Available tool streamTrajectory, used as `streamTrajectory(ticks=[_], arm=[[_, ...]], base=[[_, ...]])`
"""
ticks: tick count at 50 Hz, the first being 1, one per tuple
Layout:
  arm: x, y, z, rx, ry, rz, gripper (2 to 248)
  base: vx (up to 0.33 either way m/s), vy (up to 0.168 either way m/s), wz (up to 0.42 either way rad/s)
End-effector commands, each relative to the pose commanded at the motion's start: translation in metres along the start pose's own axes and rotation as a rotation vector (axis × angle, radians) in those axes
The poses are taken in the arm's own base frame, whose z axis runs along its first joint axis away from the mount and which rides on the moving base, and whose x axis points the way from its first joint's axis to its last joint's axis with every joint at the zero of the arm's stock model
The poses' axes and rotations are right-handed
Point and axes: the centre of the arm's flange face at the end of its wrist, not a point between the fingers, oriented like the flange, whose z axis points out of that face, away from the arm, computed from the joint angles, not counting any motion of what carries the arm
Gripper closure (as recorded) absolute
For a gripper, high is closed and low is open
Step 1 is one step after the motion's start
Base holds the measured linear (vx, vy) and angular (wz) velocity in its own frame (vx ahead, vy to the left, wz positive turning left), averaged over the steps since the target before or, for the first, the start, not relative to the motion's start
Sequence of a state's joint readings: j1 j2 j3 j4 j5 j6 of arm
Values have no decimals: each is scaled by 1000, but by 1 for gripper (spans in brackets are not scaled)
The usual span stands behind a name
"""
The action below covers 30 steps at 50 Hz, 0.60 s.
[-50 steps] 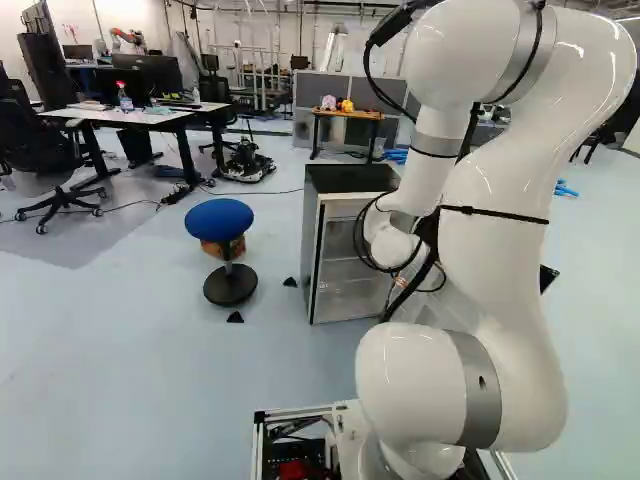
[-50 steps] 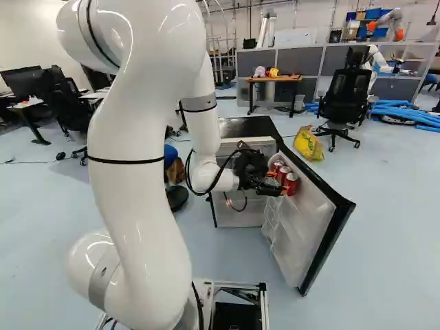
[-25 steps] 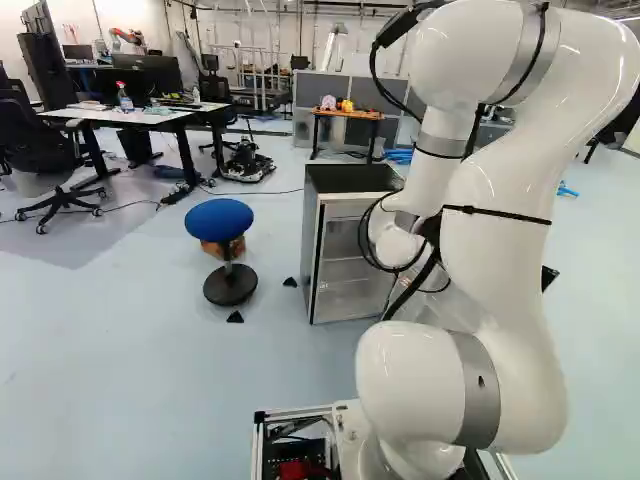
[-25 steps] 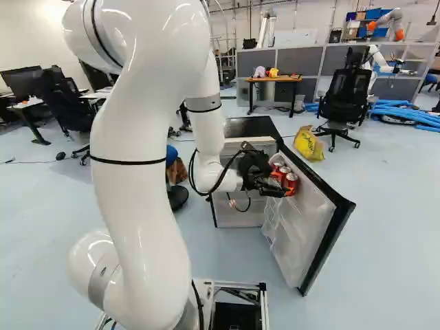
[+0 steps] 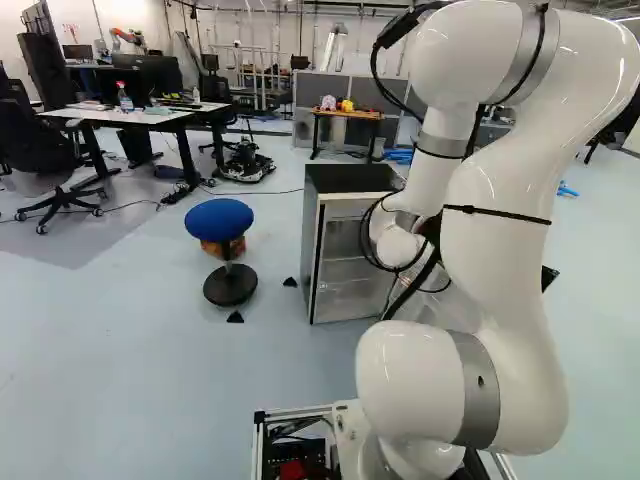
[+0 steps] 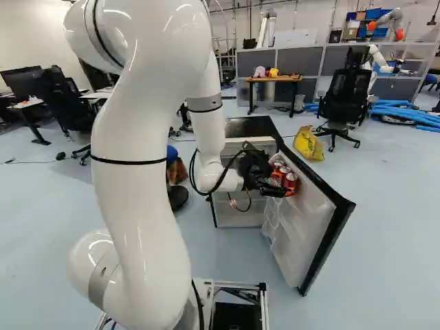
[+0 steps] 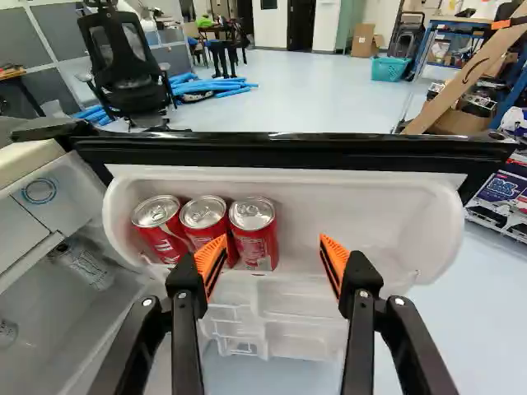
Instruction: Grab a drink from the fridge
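In the right base view my gripper (image 6: pixel 283 191) is at the fridge's swung-open door (image 6: pixel 309 220), beside several red cans (image 6: pixel 291 183). The fridge (image 5: pixel 345 240) also shows in the left base view, where the arm hides the gripper. Three red drink cans stand upright in a row in the door's top shelf (image 7: pixel 370 206) in the wrist view. There my gripper (image 7: pixel 271 251) is open, fingers wide apart. One orange pad overlaps the gap between the middle can (image 7: pixel 204 216) and the end can (image 7: pixel 254 234); the other is over bare shelf beyond the end can. Nothing is gripped.
Lower door racks (image 7: pixel 280 321) hang beneath the cans. Bottles (image 7: pixel 86 262) lie inside the fridge body. A blue stool (image 5: pixel 220 220) stands beside the fridge. Behind are an office chair (image 6: pixel 346 96), a yellow bag (image 6: pixel 309 143) and another robot (image 6: pixel 377 62).
My arm has shifted slightly toward the cans, rightward in the right base view, mostly in the earlier half second. The base, door and cans have stayed put.
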<state>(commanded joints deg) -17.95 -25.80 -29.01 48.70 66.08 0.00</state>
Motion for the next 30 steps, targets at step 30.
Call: streamTrajectory(ticks=[30], arm=[[2,-4,6,42,3,-16,82]], base=[[0,0,0]])
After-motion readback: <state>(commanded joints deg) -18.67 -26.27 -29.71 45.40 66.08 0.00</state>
